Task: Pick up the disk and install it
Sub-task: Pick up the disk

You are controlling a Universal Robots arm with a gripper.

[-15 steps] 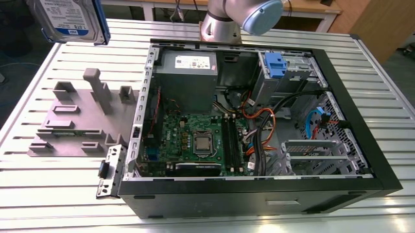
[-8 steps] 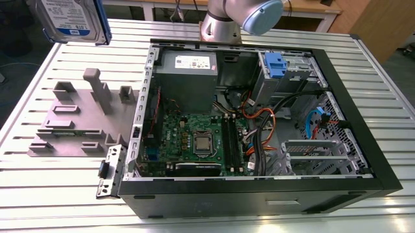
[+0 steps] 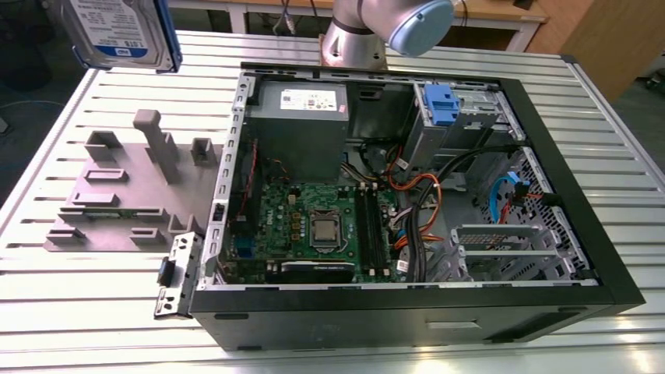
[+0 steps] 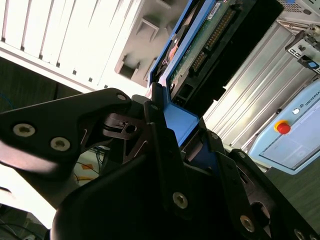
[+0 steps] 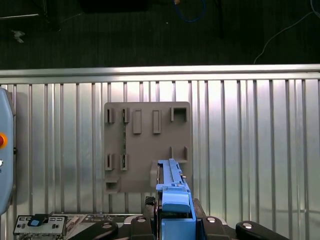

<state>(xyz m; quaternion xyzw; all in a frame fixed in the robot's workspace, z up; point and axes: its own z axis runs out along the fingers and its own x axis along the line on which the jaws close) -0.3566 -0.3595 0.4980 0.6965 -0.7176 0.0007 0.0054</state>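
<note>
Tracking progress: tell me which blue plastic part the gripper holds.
The rails on the disk, raised over the grey holder; the other blue bracket sits inside the case.

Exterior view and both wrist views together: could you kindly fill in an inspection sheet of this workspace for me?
Surface: ribbed metal table, carrying an open computer case.
Job's things: the disk is off the table, held in the air at the exterior view's upper left.
Clutter: grey fixture plate lying on the table beside the case.
Grippers: the gripper has its fingers closed on the disk's blue rail.
Cables: orange, blue and black cables inside the case.
Surroundings: control pendant with a red button; dark floor.
</note>
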